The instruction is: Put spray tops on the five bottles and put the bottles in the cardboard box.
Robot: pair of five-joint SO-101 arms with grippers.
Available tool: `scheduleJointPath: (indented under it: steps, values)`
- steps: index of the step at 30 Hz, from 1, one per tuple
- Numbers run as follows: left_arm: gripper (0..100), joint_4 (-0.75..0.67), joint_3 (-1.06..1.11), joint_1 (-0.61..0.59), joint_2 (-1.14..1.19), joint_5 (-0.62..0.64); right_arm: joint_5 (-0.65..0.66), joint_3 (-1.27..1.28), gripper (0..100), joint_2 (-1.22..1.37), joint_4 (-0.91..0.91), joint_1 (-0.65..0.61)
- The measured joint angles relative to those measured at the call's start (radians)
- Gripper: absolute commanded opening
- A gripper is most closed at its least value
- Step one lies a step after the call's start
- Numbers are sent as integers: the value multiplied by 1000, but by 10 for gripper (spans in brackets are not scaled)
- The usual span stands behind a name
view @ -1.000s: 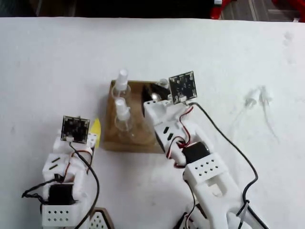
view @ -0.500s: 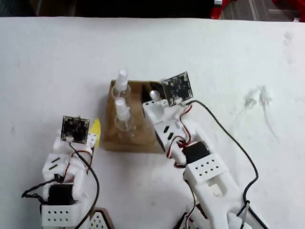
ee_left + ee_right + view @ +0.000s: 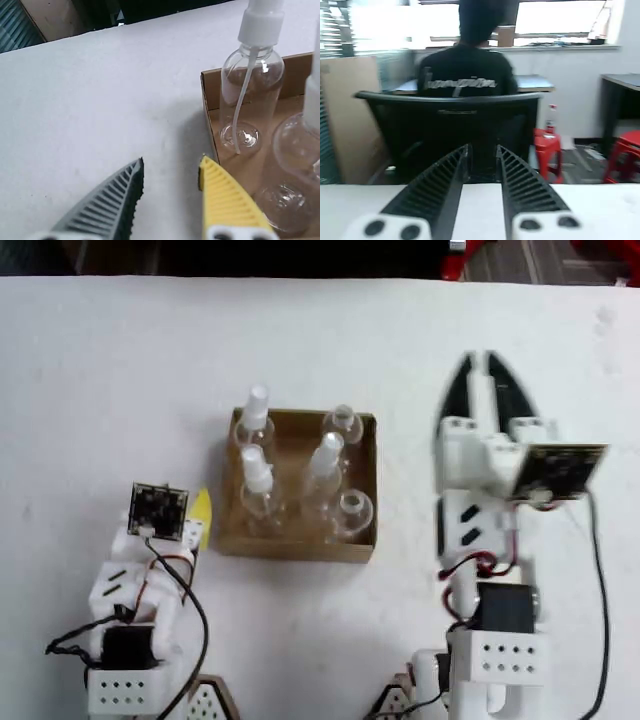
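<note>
Counter: the white counter [image 3: 120,360] has the box in the middle and one arm on each side of it.

Cardboard box: the brown cardboard box [image 3: 295,545] sits open on the counter, between the two arms.

Bottles: five clear bottles stand up inside the box.

Far left bottle: this bottle [image 3: 254,420] is in the far left corner of the box and has a white spray top on it.

Near left bottle: this bottle [image 3: 258,485] stands just in front of that one and has a white spray top too.

Middle bottle: this bottle [image 3: 322,465] stands near the middle of the box and also has a spray top.

Far right bottle: this bottle [image 3: 343,423] is at the far right of the box, and its neck is open with no top.

Near right bottle: this bottle [image 3: 352,508] is at the near right of the box, and its neck is open too.

Left pincer: the left pincer [image 3: 171,162] is low over the counter, just beside the left wall of the box. Its grey finger and its yellow finger are apart, and it holds nothing.

Right pincer: the right pincer [image 3: 480,360] is to the right of the box, well apart from it, and points to the far side of the counter. Its two black fingers have a small gap between them, and it holds nothing.
</note>
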Motion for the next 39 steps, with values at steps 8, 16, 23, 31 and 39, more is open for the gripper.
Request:
scheduleJointPath:
  steps: [8, 16, 23, 31, 39]
  values:
    - [165, 0, 0, 0, 0, 0, 0, -189, 57, 261, 57, 209]
    - [165, 0, 0, 0, 0, 0, 8, -500, 57, 787, 247, 328]
    - [165, 0, 0, 0, 0, 0, 9, -856, 57, 1247, 543, 376]
    - [165, 0, 0, 0, 0, 0, 9, -1220, 131, 1672, 694, 393]
    - [165, 0, 0, 0, 0, 0, 9, -1576, 169, 1949, 865, 420]
